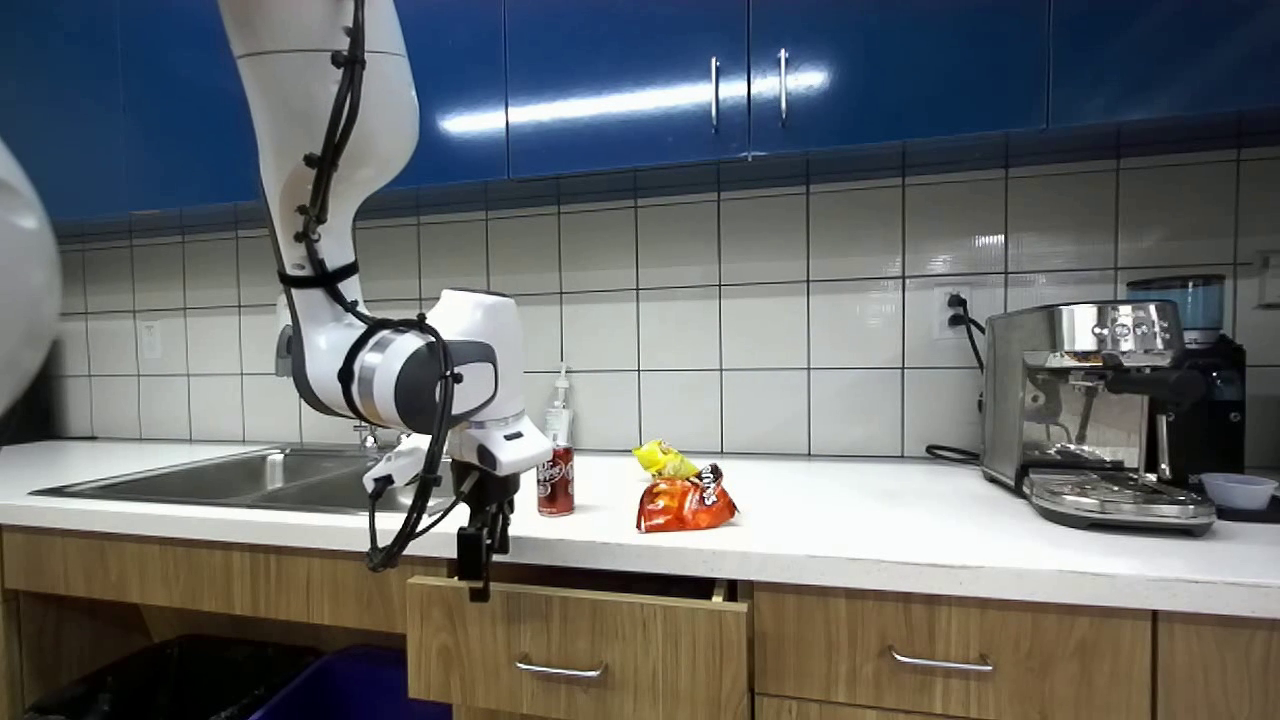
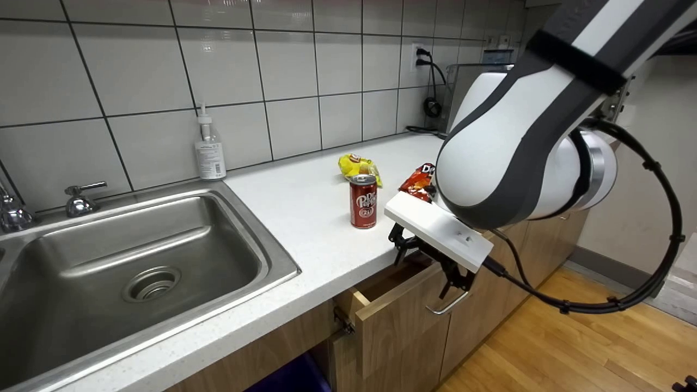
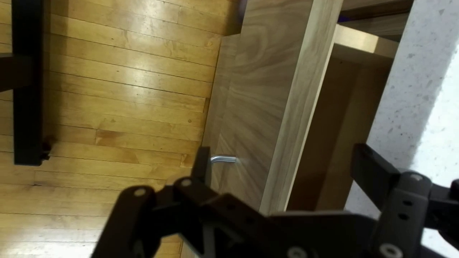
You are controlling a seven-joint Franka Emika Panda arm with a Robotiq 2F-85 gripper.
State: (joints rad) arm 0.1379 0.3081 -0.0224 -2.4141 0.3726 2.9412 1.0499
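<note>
counter, one open drawer, two bags

In the wrist view, the fingers are slightly out of focus, and their linkage is cut off by the lower edge. One finger masks part of the drawer handle; the linkage covers the lower end of the drawer. The rear of the drawer is concealed beneath the table. In an exterior view, the arm obscures part of the Doritos bag and most of the espresso machine; the sink is cut off by the left and bottom edges.
</note>
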